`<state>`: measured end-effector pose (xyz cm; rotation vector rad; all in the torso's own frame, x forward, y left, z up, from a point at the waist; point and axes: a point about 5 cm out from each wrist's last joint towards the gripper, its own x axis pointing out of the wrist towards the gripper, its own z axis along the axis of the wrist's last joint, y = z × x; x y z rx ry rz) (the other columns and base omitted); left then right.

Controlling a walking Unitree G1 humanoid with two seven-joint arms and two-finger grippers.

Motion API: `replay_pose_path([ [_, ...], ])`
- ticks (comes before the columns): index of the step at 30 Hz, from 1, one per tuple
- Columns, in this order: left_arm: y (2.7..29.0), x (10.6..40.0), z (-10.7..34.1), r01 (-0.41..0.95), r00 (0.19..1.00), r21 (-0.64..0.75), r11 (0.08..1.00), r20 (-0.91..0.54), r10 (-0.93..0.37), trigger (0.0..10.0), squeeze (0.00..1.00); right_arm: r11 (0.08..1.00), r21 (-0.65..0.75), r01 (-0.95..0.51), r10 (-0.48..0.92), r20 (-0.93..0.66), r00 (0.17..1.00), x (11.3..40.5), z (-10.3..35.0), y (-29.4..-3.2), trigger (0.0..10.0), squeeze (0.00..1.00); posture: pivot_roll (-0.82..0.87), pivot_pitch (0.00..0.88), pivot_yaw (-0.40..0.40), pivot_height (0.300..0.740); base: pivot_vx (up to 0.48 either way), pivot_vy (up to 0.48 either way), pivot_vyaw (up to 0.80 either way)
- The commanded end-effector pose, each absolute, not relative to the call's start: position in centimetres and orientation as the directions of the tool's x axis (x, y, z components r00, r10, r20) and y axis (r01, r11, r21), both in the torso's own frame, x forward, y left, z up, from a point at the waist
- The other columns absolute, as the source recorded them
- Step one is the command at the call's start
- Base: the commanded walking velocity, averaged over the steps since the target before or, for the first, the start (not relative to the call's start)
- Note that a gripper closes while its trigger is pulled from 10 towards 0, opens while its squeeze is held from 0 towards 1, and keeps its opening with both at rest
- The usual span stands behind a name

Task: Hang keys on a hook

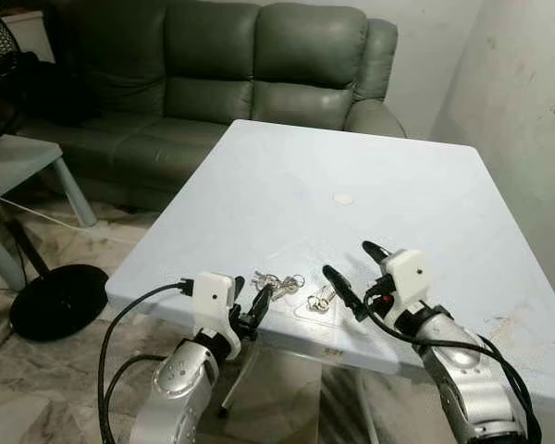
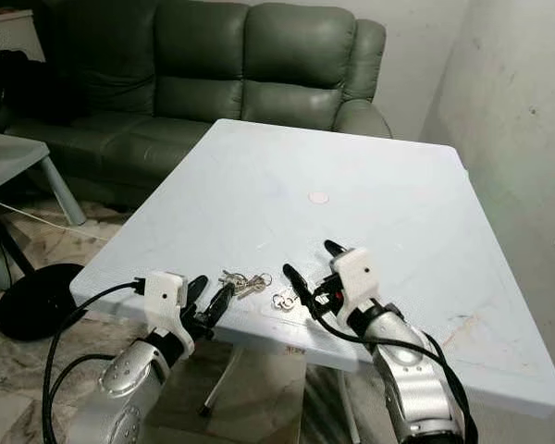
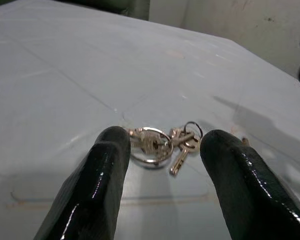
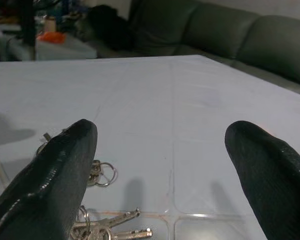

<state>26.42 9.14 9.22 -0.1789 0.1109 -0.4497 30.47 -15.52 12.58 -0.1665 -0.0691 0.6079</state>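
Left eye view: two bunches of keys lie near the front edge of the pale table (image 1: pixel 287 176). The larger bunch (image 1: pixel 277 283) sits just ahead of the left pincer (image 1: pixel 255 310), the smaller bunch (image 1: pixel 320 300) beside the right pincer (image 1: pixel 349 275), whose fingers are released. A sofa (image 1: pixel 213 65) stands beyond the table.

Left wrist view: the left pincer's fingers, spread apart, frame the larger bunch without touching it.

Right wrist view: both bunches lie beside one finger, not between the two.

The step in hand is judged to be the approach; next, closing on a bunch. No hook is visible.
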Motion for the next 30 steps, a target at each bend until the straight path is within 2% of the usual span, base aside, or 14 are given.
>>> replay_pose_path([
  [1, 8.8, 26.1, 9.6, 0.435, 0.889, -0.189, 0.88, -0.062, -0.453, 10.0, 0.0, 0.765, -0.18, -0.619, 0.628, -0.007, 0.778, 30.8, 12.7, -15.0, 10.0, 0.0, 0.04, 0.0, -0.054, 0.74, 0.0, 0.0, 0.0],
  [3, 8.6, 25.7, 9.5, 0.442, 0.885, -0.194, 0.876, -0.065, -0.461, 10.0, 0.0, 0.734, -0.199, -0.649, 0.657, -0.03, 0.753, 31.2, 12.8, -14.7, 10.0, 0.0, 0.05, 0.0, -0.059, 0.74, 0.0, 0.0, 0.0],
  [13, 8.3, 24.6, 9.4, 0.456, 0.873, -0.203, 0.867, -0.086, -0.479, 10.0, 0.0, 0.695, -0.227, -0.682, 0.679, -0.106, 0.727, 31.7, 11.8, -14.3, 10.0, 0.0, 0.06, 0.022, -0.074, 0.74, 0.0, 0.0, 0.0],
  [27, 8.3, 23.9, 9.5, 0.453, 0.87, -0.211, 0.866, -0.108, -0.482, 10.0, 0.0, 0.642, -0.217, -0.735, 0.702, -0.217, 0.678, 30.7, 9.8, -15.0, 10.0, 0.0, 0.06, 0.053, -0.073, 0.74, 0.0, 0.0, 0.0],
  [28, 8.3, 23.8, 9.5, 0.453, 0.87, -0.212, 0.866, -0.109, -0.481, 10.0, 0.0, 0.635, -0.213, -0.743, 0.704, -0.236, 0.67, 30.5, 9.5, -15.1, 8.2, 0.0, 0.07, 0.054, -0.074, 0.74, 0.0, 0.0, 0.0],
  [29, 8.3, 23.7, 9.5, 0.452, 0.87, -0.213, 0.866, -0.111, -0.481, 10.0, 0.0, 0.63, -0.209, -0.748, 0.707, -0.244, 0.664, 30.4, 9.3, -15.0, 10.0, 0.0, 0.07, 0.057, -0.074, 0.74, 0.0, 0.0, 0.0],
  [30, 8.3, 23.7, 9.5, 0.452, 0.87, -0.213, 0.866, -0.111, -0.481, 10.0, 0.0, 0.627, -0.208, -0.751, 0.71, -0.245, 0.661, 30.3, 9.2, -15.0, 10.0, 0.0, 0.07, 0.057, -0.074, 0.74, 0.0, 0.0, 0.0],
])
